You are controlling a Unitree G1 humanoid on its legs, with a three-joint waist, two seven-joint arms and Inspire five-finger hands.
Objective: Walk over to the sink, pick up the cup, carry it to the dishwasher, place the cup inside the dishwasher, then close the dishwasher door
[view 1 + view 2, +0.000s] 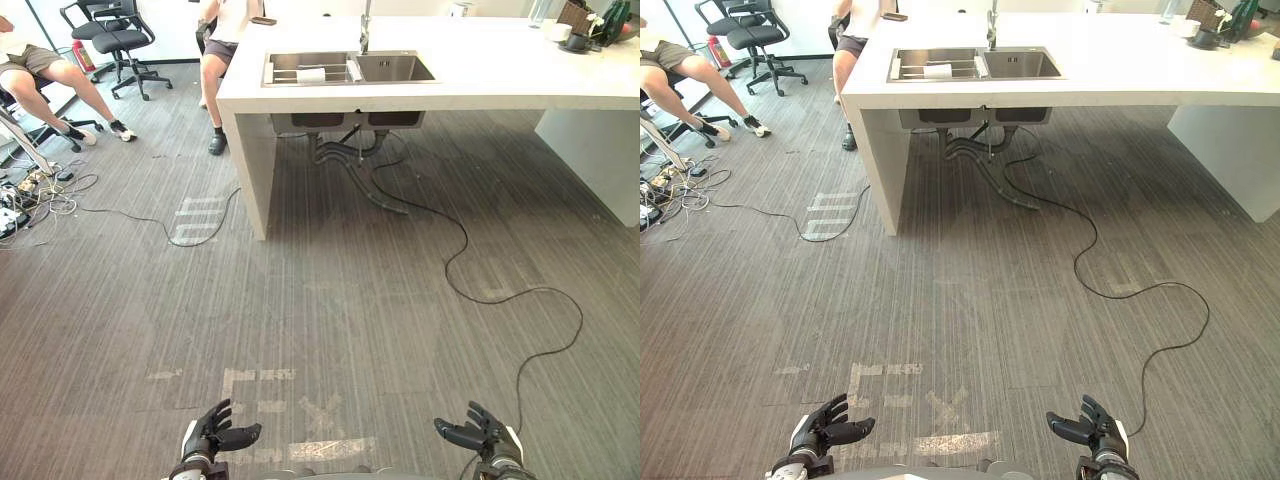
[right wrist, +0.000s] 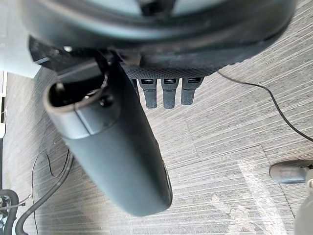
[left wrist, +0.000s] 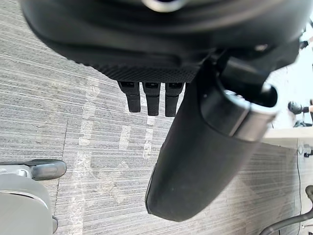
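The steel double sink [image 1: 350, 83] is set in a white counter [image 1: 500, 60] far ahead of me, with a tap [image 1: 365, 30] behind it. A white cup-like thing [image 1: 311, 74] lies on a rack in the sink's left basin. My left hand [image 1: 212, 432] and right hand [image 1: 482, 432] hang low over the grey floor, far from the sink. Both are open and empty. In the left wrist view the fingers [image 3: 151, 100] are straight over bare floor, and the right wrist view shows the same of its fingers [image 2: 168, 93].
A black cable [image 1: 460, 250] snakes across the floor from under the sink toward my right side. A person [image 1: 222, 50] sits at the counter's left end; another [image 1: 50, 75] sits at the far left near office chairs [image 1: 120, 40]. A tangle of wires [image 1: 30, 190] lies at the left.
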